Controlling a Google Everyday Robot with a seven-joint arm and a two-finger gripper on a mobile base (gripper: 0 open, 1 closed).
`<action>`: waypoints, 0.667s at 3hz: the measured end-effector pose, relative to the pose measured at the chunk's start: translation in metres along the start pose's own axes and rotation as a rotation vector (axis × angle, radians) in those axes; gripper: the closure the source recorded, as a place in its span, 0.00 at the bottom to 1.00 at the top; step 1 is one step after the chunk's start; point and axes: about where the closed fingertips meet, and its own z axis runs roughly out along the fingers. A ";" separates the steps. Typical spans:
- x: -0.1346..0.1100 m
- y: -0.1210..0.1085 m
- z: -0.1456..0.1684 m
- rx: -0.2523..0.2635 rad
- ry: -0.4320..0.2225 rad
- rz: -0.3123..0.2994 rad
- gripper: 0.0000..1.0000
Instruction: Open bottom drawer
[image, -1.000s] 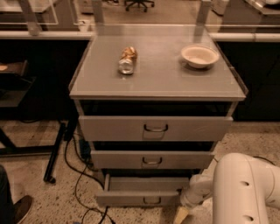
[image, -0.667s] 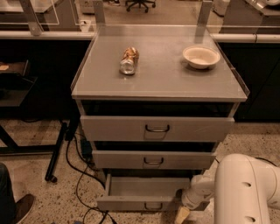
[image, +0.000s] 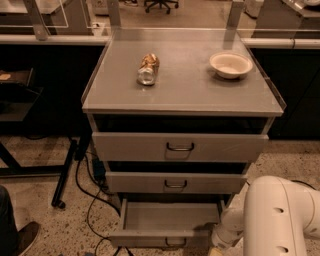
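The bottom drawer (image: 170, 220) of the grey metal cabinet is pulled out, and its empty inside shows. Its narrow front (image: 165, 241) sits at the lower edge of the view with a small dark wire handle (image: 175, 244). The mid-sized drawer (image: 175, 183) and the widest top drawer (image: 180, 147) above it are shut. My white arm (image: 280, 215) fills the lower right corner. My gripper (image: 216, 250) is at the bottom edge, just right of the drawer front, mostly cut off.
On the cabinet top (image: 185, 95) lie a crushed can (image: 148, 69) and a white bowl (image: 230, 64). Cables (image: 87, 185) trail on the speckled floor at the left beside a black stand leg (image: 64, 175). A shoe (image: 22, 239) shows at bottom left.
The bottom drawer has come a little further out of the cabinet. My arm has shifted slightly.
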 end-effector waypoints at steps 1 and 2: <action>-0.002 0.001 -0.006 0.000 0.000 0.001 0.00; 0.027 0.022 -0.009 -0.027 0.018 0.049 0.00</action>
